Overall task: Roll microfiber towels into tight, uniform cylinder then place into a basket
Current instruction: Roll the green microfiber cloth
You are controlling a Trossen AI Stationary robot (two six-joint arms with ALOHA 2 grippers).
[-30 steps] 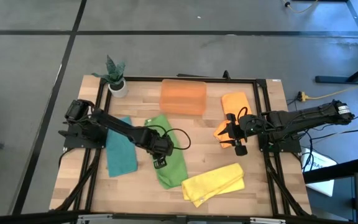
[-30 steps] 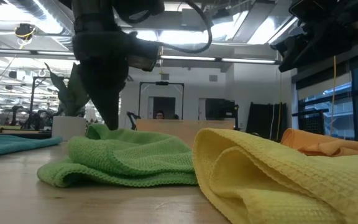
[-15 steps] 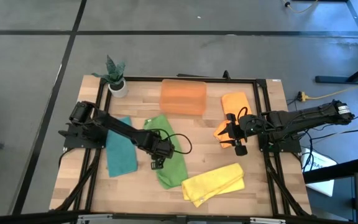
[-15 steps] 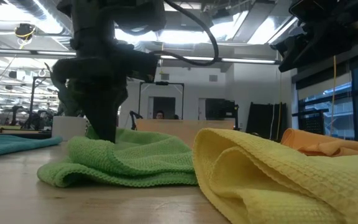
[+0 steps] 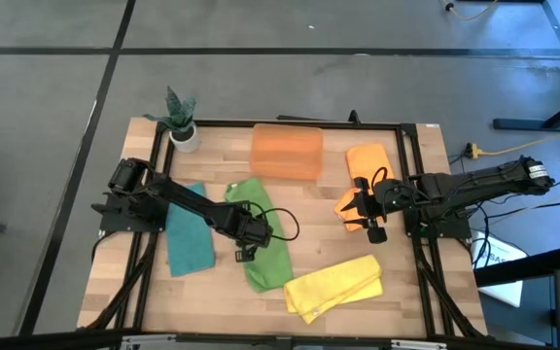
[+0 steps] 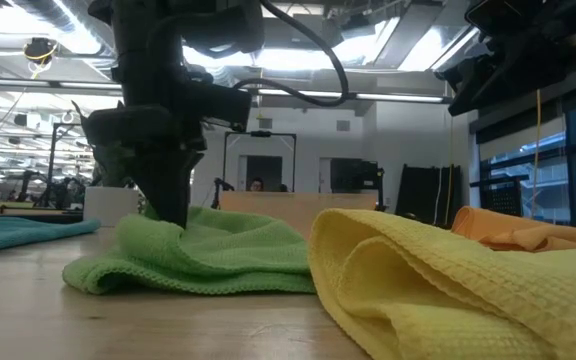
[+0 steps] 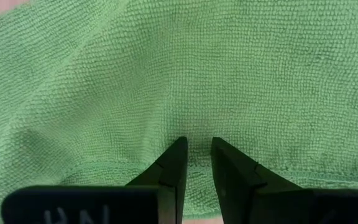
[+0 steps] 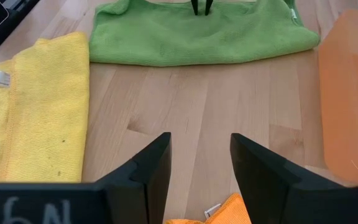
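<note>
The green towel (image 5: 266,238) lies folded and slanting at the table's middle. My left gripper (image 5: 244,256) stands on its left edge, pointing steeply down, its fingers (image 7: 178,155) slightly apart over the cloth. My right gripper (image 5: 367,224) hangs open above the near corner of an orange towel (image 5: 369,161), with nothing between its fingers (image 8: 151,165). The orange basket (image 5: 286,151) stands at the far middle. A yellow towel (image 5: 333,287) lies near the front edge and a teal towel (image 5: 190,241) at the left. My left gripper is at the green towel just inside its hemmed left edge (image 7: 194,163), toward the towel's near end, with a small open gap between the two fingers. The fingers come from above, pointing steeply down. The towel lies on the table, its cloth bunched up beside the fingers (image 6: 153,228).
A small white pot with a green plant (image 5: 181,122) stands at the far left corner. A black frame (image 5: 406,175) runs around the work area. Bare wood (image 5: 319,224) lies between the green towel and my right gripper.
My left gripper has sunk a little onto the green towel and rolled about its own axis, shifting slightly toward the table's left edge. The towel's left edge has bunched up at the fingers; the rest of it has stayed where it was.
</note>
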